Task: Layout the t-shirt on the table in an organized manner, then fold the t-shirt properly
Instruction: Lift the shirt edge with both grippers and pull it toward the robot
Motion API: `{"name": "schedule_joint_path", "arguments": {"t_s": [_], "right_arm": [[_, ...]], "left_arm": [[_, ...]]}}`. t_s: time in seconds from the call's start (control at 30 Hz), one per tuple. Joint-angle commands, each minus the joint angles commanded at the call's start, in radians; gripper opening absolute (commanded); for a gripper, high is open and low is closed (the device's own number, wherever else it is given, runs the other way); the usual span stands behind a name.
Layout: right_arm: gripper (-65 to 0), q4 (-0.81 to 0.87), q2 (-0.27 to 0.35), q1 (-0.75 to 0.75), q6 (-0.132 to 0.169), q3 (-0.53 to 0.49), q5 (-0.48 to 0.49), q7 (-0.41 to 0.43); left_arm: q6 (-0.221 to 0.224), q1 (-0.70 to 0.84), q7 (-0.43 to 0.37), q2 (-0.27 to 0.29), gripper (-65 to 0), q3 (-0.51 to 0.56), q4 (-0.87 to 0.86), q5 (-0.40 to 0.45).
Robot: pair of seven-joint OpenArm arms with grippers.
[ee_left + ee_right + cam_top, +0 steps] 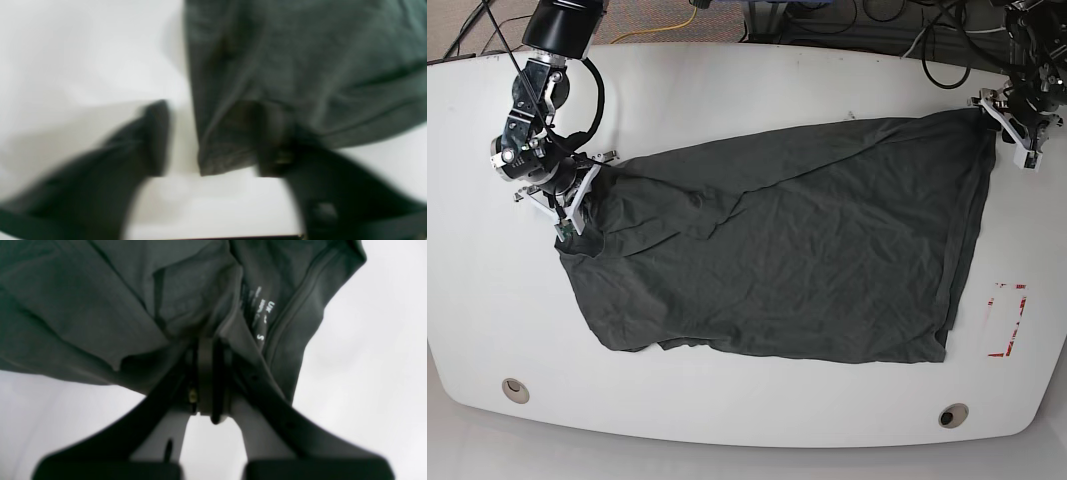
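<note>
1. Right gripper (567, 205), left of the base frame. Its jaws are closed on a bunched fold of the t-shirt (777, 240); the right wrist view shows the fingers (206, 373) pressed together with cloth pinched between them, beside the neck opening and its printed size label (265, 318). Judged purpose: pinning the collar end so the cloth can be drawn taut.

2. T-shirt, centre of the base frame. Dark grey, lying spread and wrinkled on the table (747, 90), reaching from the right gripper across to the upper right. A diagonal crease runs through the middle, and the lower left edge is folded under. Judged stage: laying out, folding not yet begun.

3. Left gripper (1017, 125), upper right of the base frame, at the shirt's far corner. In the left wrist view 1 finger (156, 136) stands clear over bare table, with a gap to the hem; the other is lost in dark blur against the cloth. The jaws stand apart, holding nothing that can be made out.

4. Red tape mark (1007, 320), right edge, beside the shirt and uncovered. 2 grommet holes (515, 389) along the lower edge.

5. Not legible: both sleeves, the small label text, and most of the left wrist view, which is smeared.
</note>
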Motion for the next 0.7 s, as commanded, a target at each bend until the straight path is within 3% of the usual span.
{"name": "schedule_joint_path", "arguments": {"t_s": [0.1, 0.37, 0.53, 0.7], "right_arm": [[-65.0, 0.0, 0.0, 0.002, 0.0, 0.0, 0.0, 0.0], [-65.0, 0.015, 0.0, 0.006, 0.0, 0.0, 0.002, -0.003], [-65.0, 0.117, -0.002, 0.003, 0.0, 0.002, 0.002, -0.012], [-65.0, 0.238, -0.028, 0.06, 0.0, 0.002, -0.003, -0.081]], "left_arm": [[0.0, 0.0, 0.0, -0.002, -64.9, 0.029, 0.0, 0.0], [0.0, -0.002, 0.0, -0.002, -64.6, 0.037, 0.052, -0.002], [0.0, -0.009, 0.0, -0.002, -64.6, 0.034, 0.213, -0.002], [0.0, -0.078, 0.003, -0.003, -64.6, 0.026, 0.381, -0.002]]}}
